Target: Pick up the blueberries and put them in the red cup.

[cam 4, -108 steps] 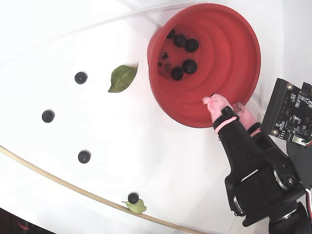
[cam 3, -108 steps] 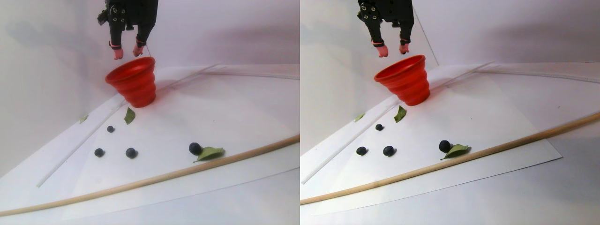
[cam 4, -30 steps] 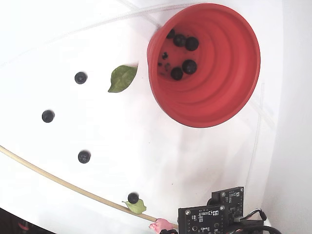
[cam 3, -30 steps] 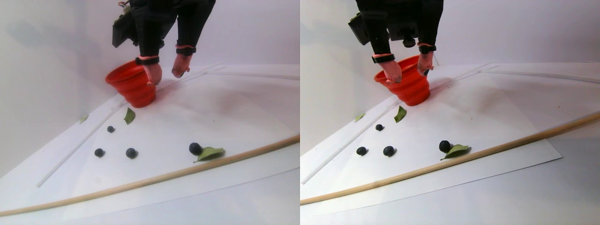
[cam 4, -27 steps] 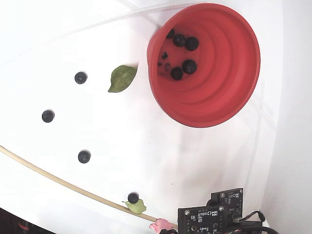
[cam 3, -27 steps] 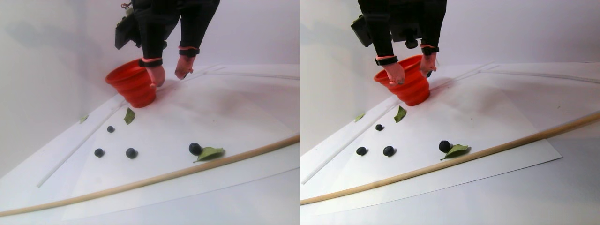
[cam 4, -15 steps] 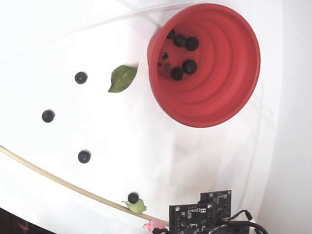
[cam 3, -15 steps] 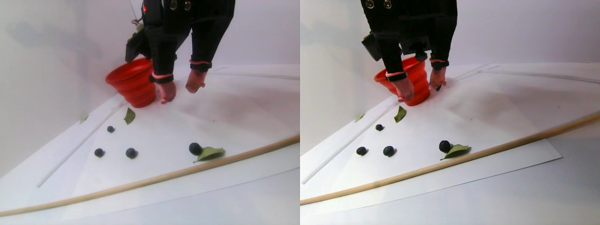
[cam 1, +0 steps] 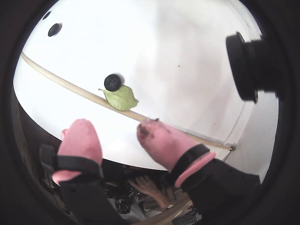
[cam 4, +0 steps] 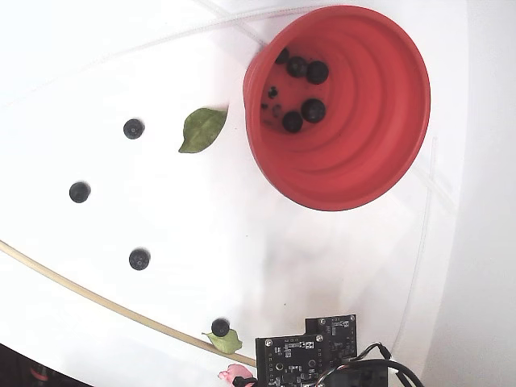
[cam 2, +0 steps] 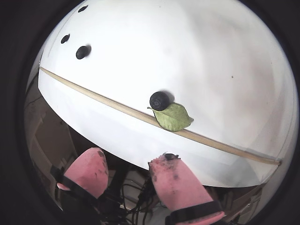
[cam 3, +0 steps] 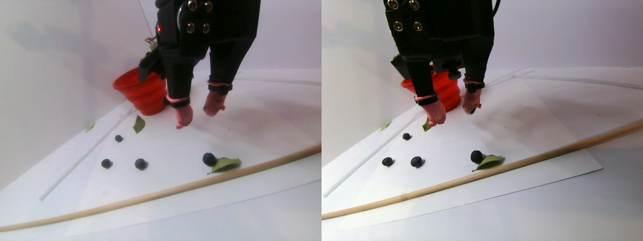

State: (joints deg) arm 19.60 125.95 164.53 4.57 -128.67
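Beyond the gaping, empty tool point(cam 2: 126, 164), a blueberry point(cam 2: 159, 101) lies touching a leaf point(cam 2: 174, 117).

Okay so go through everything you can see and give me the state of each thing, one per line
Gripper: jaws open, empty, above the sheet.
Red cup: upright, several berries inside.
Blueberries in the cup: resting on the bottom.
Blueberry by the leaf: on the sheet, touching the leaf, not grasped.
Three other blueberries: loose on the sheet, apart.
Leaf near the cup: lying flat.
Wooden stick: lying across the sheet.
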